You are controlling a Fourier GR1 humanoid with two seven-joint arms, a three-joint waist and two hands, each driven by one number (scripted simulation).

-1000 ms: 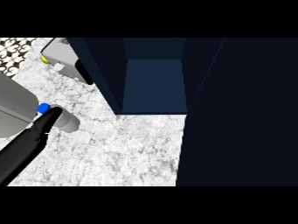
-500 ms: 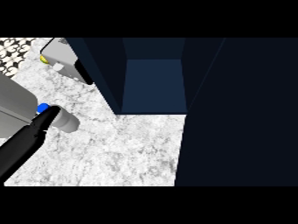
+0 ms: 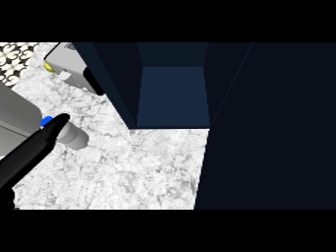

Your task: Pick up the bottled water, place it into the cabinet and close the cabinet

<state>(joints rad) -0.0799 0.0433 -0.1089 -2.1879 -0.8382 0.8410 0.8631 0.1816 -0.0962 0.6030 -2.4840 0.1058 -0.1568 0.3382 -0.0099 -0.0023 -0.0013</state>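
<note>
The bottled water (image 3: 73,136) stands on the marble counter (image 3: 134,172) at the left, seen from above with its blue cap (image 3: 46,120) and pale body. My left hand (image 3: 25,157) comes in from the lower left; a straight black finger lies against the bottle, its tip by the cap. Part of the bottle is hidden behind it. The dark blue cabinet (image 3: 170,93) stands open to the right of the bottle, apart from it. My right hand does not show.
The cabinet's open door (image 3: 280,128) fills the right side as a dark panel. A white appliance (image 3: 72,69) with a yellow knob sits at the back left. A grey object (image 3: 3,118) covers the left edge. Patterned tiles (image 3: 3,56) lie behind.
The grey object has stayed about the same size at the left edge and the black hand has turned slightly. The bottle has stayed in place.
</note>
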